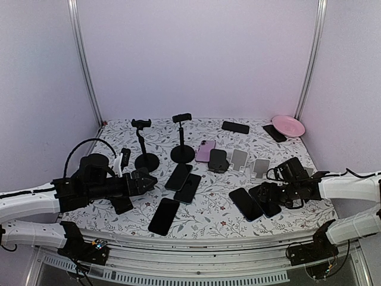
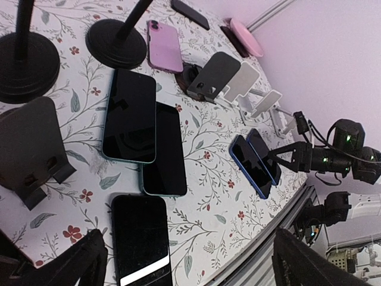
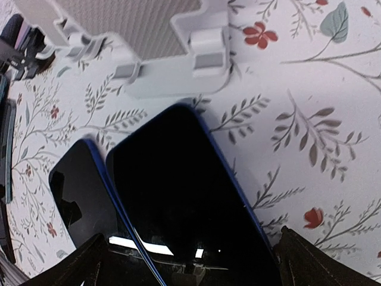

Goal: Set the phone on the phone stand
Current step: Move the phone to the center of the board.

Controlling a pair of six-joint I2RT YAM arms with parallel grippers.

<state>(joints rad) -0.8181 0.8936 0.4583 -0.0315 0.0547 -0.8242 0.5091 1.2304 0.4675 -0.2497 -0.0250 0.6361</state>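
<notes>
- The left end effector (image 1: 149, 180) hangs well above the table (image 1: 208, 223) at the left of the overhead view. Its jaws are spread wide and hold nothing.
- In the left wrist view its dark fingers (image 2: 77, 265) frame the bottom corners. A black phone (image 2: 141, 241) lies flat on the floral cloth in the gap between them.
- Higher in that view, a teal-edged phone (image 2: 130, 116) lies partly on top of a second dark phone (image 2: 166, 152).
- The right end effector (image 3: 190, 256) is also wide open and grips nothing. It sits at the lower right of the overhead view, low over the right-hand one of two phones.
- The blue-edged phone (image 3: 178, 196) lies flat and screen up on the table, filling the middle of the right wrist view.
- A second blue phone (image 3: 80, 190) lies just left of it. Their long edges touch.
- The white stand (image 3: 172, 59) is at the top of the right wrist view, just beyond the far end of the blue-edged phone. The phone's tip appears to meet the stand's base.
- Near the centre of the overhead view stand two tall pole stands (image 1: 144, 156) (image 1: 182, 149), with a black folding stand (image 1: 218, 159) and a grey stand (image 1: 239, 158) to their right.
- A pink phone (image 1: 205, 151) lies by the black folding stand, and a pink plate (image 1: 288, 125) sits at the upper right of the table.
</notes>
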